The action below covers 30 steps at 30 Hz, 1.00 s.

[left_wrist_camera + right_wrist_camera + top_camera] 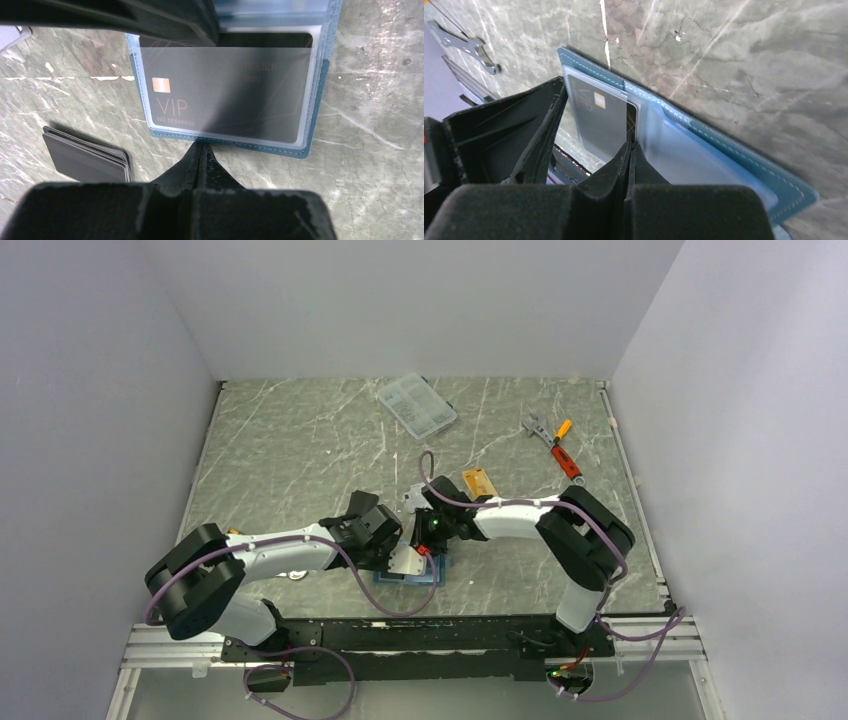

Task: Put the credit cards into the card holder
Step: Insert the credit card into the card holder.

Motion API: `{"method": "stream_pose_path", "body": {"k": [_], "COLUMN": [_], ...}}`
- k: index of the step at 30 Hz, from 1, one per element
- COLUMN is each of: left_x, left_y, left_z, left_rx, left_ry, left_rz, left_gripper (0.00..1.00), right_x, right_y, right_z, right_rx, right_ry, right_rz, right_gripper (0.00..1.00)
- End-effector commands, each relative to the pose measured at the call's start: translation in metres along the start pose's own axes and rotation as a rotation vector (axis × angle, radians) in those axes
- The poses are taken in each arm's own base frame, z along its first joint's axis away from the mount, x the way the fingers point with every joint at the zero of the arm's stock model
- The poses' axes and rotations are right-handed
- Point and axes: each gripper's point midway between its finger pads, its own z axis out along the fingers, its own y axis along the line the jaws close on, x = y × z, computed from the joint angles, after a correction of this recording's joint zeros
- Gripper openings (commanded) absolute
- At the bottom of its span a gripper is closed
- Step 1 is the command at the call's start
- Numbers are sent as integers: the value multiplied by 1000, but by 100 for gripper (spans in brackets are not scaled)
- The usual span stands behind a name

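The teal card holder (312, 100) lies open on the marble table, also seen in the top view (425, 578). A dark card marked VIP (225, 95) sits in its clear sleeve, with a narrow strip of the card (270, 40) still outside. My right gripper (631, 145) is shut, tips against that exposed card edge (632, 125). My left gripper (202, 147) is shut, its tips touching the holder's near stitched edge. A stack of dark cards (85, 160) lies left of the holder. An orange-gold card (480, 482) rests farther back on the table.
A clear compartment box (416, 405) stands at the back centre. A wrench (537, 426) and orange-handled tools (562, 445) lie at the back right. The two wrists (372, 525) (440, 525) crowd together over the holder.
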Motion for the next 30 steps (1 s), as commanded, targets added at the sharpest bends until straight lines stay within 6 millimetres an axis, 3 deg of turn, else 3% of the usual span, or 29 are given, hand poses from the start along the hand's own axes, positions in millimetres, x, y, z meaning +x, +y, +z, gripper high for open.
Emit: {"method": "stream_pose_path", "body": {"k": [1, 2, 3, 9, 14, 21, 25, 30], "left_x": [-19, -20, -21, -21, -21, -5, -20, -55], "left_y": [13, 14, 15, 19, 34, 57, 82, 124], "left_z": [-3, -4, -5, -24, -53, -80, -87, -76], "left_rx": [-23, -25, -25, -24, -34, -35, -18, 17], "left_ry": [-49, -50, -51, -58, -95, -118, -189, -309], "left_rz": [-9, -13, -16, -41, -113, -248, -384, -563], "left_gripper": [0, 0, 0, 0, 4, 15, 19, 20], "right_x": [-21, -6, -7, -33, -57, -100, -126, -152], "right_y": [13, 23, 28, 33, 17, -6, -15, -39], "right_z": [-1, 1, -2, -44, -86, -119, -125, -120], "right_rx": [-43, -47, -51, -49, -33, 47, 89, 140], "right_ry": [-6, 20, 14, -79, -170, -294, -339, -397], "right_rz": [2, -41, -51, -65, -46, -61, -63, -38], "right_gripper": [0, 0, 0, 0, 17, 43, 47, 51]}}
